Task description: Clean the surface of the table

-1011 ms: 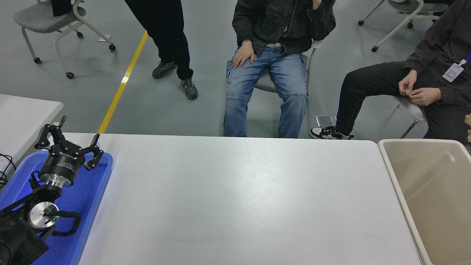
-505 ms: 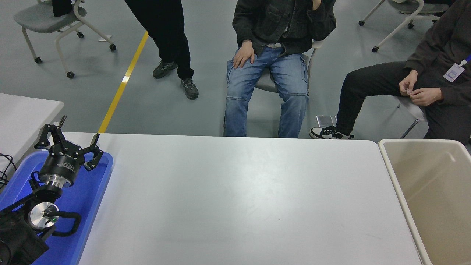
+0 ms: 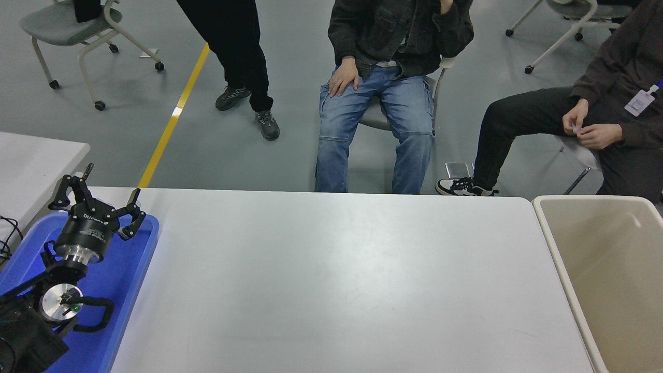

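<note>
From the head view, your worktop (image 3: 331, 280) fills the middle of the frame, running from the blue tray (image 3: 135, 280) at its left end to the beige bin (image 3: 564, 259) standing against its right end. Nothing lies on the white surface that you can pick out; only faint scuffs and soft reflections show. Judged from that, the clearing looks done or nearly so, and what remains, if anything, is a wipe rather than a pick-up.

The layout reads as deliberate: the tray sits at the left, under your parked arm, and the bin waits at the right, just beside the edge, where rubbish could be dropped in with a short reach. The bin's visible inside looks bare.

Your left hand (image 3: 98, 199) hangs above the far end of the tray, its fingers spread wide apart and pointing away from you. It grasps nothing and touches nothing you can see. The right arm does not appear at all.

Three people are at the far side, two seated and one standing, all well clear of the worktop. A smaller white table (image 3: 31, 160) stands apart at the left.
</note>
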Tool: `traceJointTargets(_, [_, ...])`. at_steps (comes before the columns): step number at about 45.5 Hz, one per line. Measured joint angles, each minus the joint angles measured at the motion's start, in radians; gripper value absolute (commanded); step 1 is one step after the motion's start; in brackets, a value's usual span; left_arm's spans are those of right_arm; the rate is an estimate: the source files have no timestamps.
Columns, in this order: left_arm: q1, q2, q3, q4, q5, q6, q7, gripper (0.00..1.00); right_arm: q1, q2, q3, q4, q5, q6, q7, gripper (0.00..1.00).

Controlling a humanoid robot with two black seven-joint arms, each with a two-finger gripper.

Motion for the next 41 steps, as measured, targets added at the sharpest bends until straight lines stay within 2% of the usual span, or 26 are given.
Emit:
traceJointTargets(14, [0.000,0.000,0.000,0.000,0.000,0.000,0.000,1.00,-0.059,0.197,0.025,-0.274,0.001,0.059,-0.003,0.00])
traceJointTargets(27, [0.000,0.000,0.000,0.000,0.000,0.000,0.000,1.00,-0.067,0.331,0.028,-0.411,-0.017,0.062,-0.028,0.00])
traceJointTargets(41, [0.000,0.000,0.000,0.000,0.000,0.000,0.000,1.00,-0.060,0.426,0.030,-0.472,-0.023,0.034,-0.079,0.00])
